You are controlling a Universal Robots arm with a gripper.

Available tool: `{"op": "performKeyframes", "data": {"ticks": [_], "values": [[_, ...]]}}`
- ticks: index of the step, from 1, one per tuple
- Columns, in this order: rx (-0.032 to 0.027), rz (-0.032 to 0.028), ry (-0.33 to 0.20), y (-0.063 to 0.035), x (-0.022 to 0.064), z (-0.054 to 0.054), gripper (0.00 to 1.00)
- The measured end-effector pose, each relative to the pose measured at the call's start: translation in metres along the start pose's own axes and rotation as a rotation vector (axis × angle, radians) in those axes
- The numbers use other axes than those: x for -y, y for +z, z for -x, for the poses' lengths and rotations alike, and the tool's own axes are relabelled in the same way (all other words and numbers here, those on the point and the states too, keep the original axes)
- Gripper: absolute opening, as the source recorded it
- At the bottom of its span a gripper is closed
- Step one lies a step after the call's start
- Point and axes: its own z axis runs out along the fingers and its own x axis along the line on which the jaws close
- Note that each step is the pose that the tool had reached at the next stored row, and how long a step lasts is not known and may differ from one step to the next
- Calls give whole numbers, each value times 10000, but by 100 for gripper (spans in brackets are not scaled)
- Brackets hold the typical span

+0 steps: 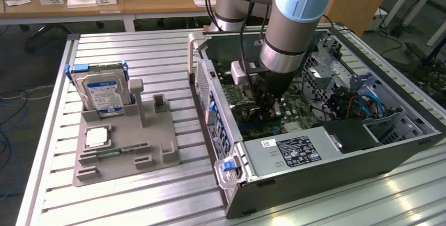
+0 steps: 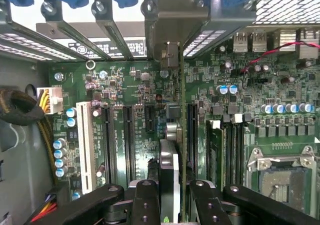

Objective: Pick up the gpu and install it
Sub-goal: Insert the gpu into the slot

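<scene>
Slatted metal desk (image 1: 139,194) carries everything. Open computer case (image 1: 390,153) lies on its side on the exterior view's right half of the desk, motherboard (image 2: 135,90) facing up, grey power supply (image 1: 293,153) with black label at the near end. Robot arm (image 1: 296,22) with blue joint caps reaches straight down into the case. Grey parts holder (image 1: 125,153) sits on the desk to the exterior view's left, well apart from the case; silver hard drive (image 1: 101,93) with blue-white label stands upright in it, narrow green memory stick (image 1: 122,152) lies flat near its front.

Gripper (image 2: 170,195) is down inside the case, just above the motherboard, partly closed with its black fingers (image 2: 145,200) clamped on either side of the gpu (image 2: 169,175). The gpu is held edge-on, standing upright, its long edge running in line with the black expansion slots (image 2: 127,140) and its metal bracket end toward the rear slot openings (image 2: 165,40). Whether the card touches a slot, cannot tell. White slot (image 2: 86,150) sits beside the black ones; CPU socket (image 2: 282,177) off to the side.
</scene>
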Motion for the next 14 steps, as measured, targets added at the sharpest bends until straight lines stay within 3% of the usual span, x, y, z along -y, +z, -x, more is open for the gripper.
{"op": "performKeyframes", "data": {"ticks": [14], "values": [[-17, 9, -3, -15, -9, 6, 28]]}}
